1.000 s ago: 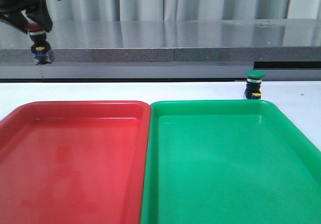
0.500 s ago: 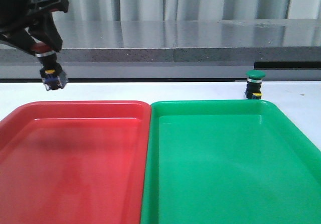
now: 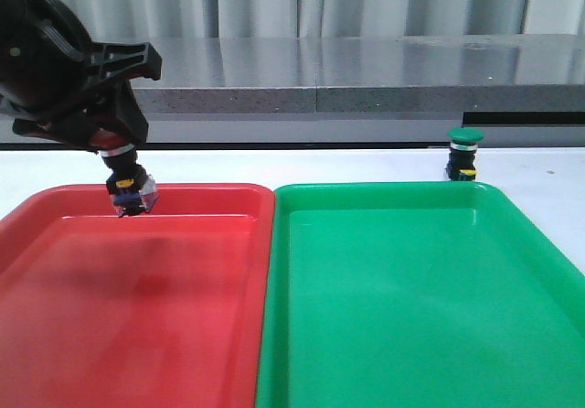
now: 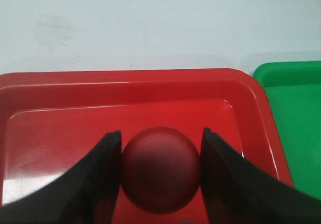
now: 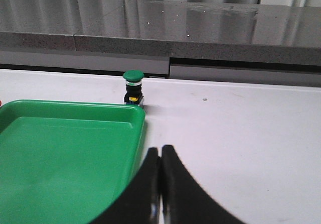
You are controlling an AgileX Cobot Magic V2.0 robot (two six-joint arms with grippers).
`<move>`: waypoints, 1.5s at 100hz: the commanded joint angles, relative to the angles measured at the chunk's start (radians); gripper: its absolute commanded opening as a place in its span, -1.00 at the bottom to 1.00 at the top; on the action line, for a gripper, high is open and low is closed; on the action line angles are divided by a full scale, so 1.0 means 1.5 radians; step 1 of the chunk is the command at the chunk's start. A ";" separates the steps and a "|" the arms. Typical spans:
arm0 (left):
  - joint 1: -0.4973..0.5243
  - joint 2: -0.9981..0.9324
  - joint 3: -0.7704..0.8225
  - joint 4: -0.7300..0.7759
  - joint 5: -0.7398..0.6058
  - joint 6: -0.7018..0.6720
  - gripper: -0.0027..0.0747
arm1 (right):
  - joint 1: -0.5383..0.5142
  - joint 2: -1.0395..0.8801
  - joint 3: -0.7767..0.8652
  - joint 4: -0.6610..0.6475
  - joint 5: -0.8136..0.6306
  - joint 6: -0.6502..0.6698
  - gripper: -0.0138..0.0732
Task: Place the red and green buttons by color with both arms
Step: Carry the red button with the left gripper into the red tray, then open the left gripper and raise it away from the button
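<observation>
We observe the green button upright on the white table, just beyond the green tray's far corner. The right gripper's fingers meet, holding nothing.

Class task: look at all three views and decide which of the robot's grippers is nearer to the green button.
Right. The right gripper is shut over bare table, the green button ahead. The left gripper holds the red button above the red tray.
</observation>
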 commanded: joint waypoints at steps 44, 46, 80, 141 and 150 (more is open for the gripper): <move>-0.007 0.049 -0.013 -0.008 -0.047 -0.008 -0.45 | -0.005 -0.013 -0.010 -0.005 -0.059 -0.005 -0.84; -0.007 0.050 -0.013 -0.008 -0.046 -0.008 -0.44 | -0.005 -0.013 -0.010 -0.005 -0.059 -0.005 -0.84; -0.007 0.050 -0.013 -0.008 -0.036 -0.008 -0.19 | -0.005 -0.013 -0.010 -0.005 -0.059 -0.005 -0.84; -0.007 0.014 -0.013 -0.010 -0.006 -0.008 0.60 | -0.005 -0.013 -0.010 -0.005 -0.059 -0.005 -0.84; -0.007 -0.009 -0.013 -0.010 -0.006 -0.008 0.60 | -0.005 -0.013 -0.010 -0.005 -0.059 -0.005 -0.84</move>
